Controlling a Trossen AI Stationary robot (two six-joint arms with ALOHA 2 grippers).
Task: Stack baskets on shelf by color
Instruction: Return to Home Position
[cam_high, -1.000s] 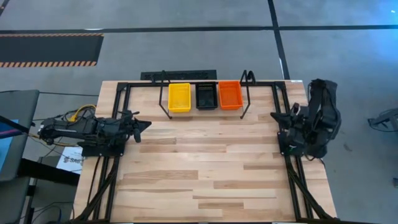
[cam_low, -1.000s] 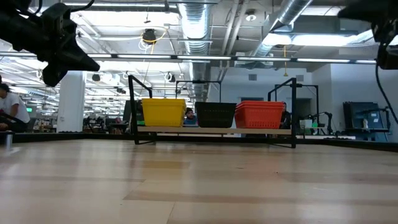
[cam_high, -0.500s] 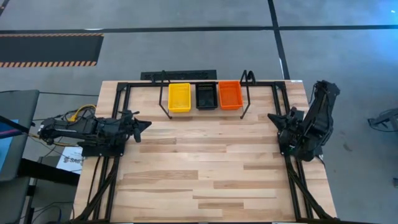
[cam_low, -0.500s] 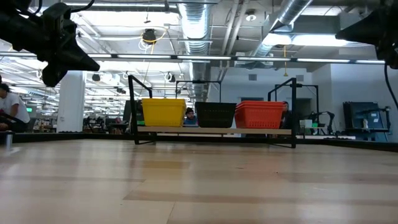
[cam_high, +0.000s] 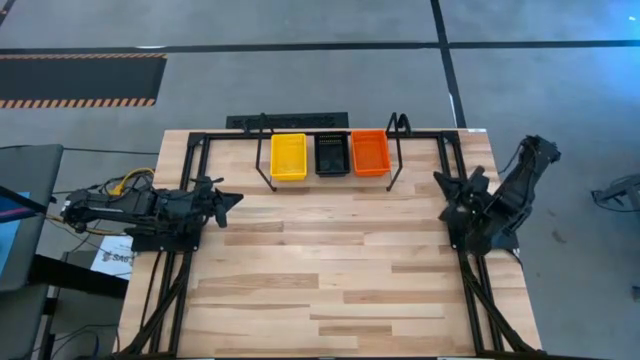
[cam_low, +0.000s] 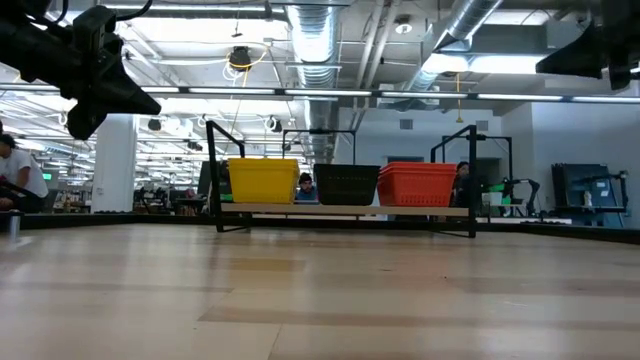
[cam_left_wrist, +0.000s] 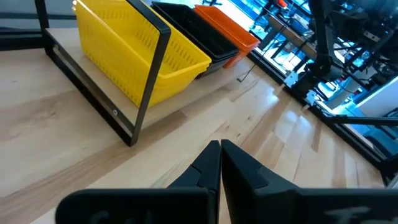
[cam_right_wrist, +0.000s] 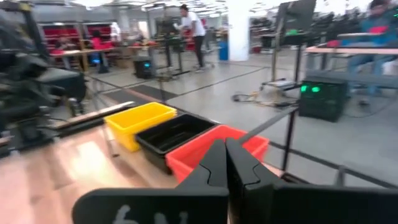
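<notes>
Baskets (cam_high: 332, 154) on shelf (cam_low: 345, 210) (yellow, black, orange, side by side); L gripper (cam_high: 236, 198) & R gripper (cam_high: 440, 180) fingers pinched together, empty.

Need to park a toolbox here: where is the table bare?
The whole tabletop in front of the shelf, between the left arm and right arm at its side edges, is bare. The shelf is crowded: a yellow basket, a black basket and an orange basket sit side by side across it.
</notes>
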